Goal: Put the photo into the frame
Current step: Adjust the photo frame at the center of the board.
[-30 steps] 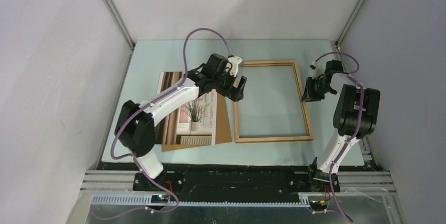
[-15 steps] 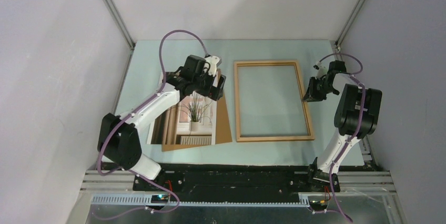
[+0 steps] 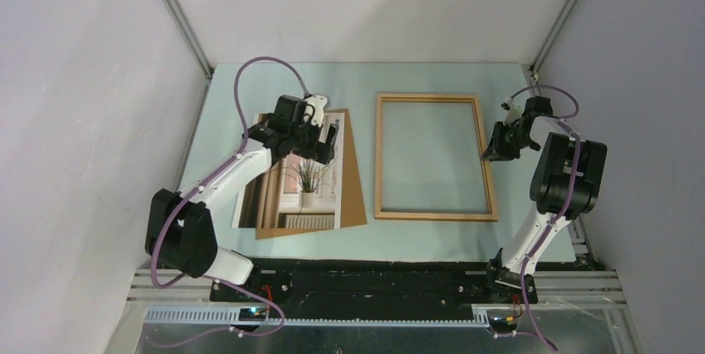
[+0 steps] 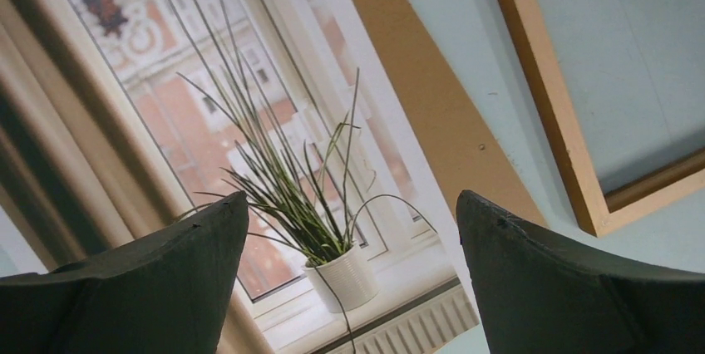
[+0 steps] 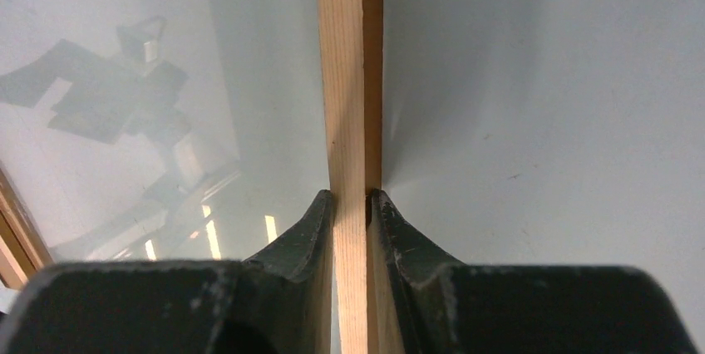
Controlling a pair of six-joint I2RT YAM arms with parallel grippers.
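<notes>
While my right gripper (image 5: 351,198) pinches the frame (image 3: 432,215) by its right rail, my left gripper (image 4: 351,200) hangs wide open over the photo (image 3: 303,196).
The frame lies flat on the right half of the table (image 3: 416,242), its rail clamped between my right fingers, one inside and one outside. The photo lies face up on the left, on a brown board (image 3: 352,192) whose edge shows along its right side, near the frame but apart from it. My left jaws hold nothing, spread above the pictured plant.
</notes>
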